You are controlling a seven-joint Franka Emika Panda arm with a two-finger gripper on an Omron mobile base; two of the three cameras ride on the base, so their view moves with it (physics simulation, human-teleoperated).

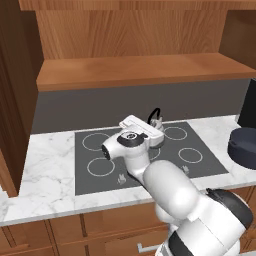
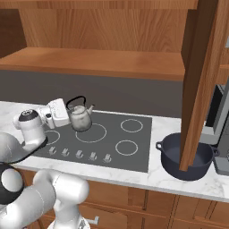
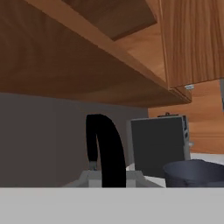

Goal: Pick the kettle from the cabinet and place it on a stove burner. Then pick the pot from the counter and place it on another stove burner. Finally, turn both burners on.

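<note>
The kettle [image 2: 81,117] is over the centre burner of the stove [image 2: 116,134], under the cabinet [image 2: 103,60] shelf. The gripper [image 2: 67,114] is right beside its handle, maybe holding it; I cannot tell. The pot [image 2: 185,156] sits on the bench [image 2: 165,176], well apart.

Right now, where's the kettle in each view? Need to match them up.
Left base view: kettle at centre, above the cooktop's middle, mostly behind the robot's hand.
Right base view: left of centre, over the cooktop's centre ring, beside the hand.
Hand view: bottom centre, close up, black loop handle and lid top.
Shared landmark: the dark pot, right of the kettle in all three.
</note>
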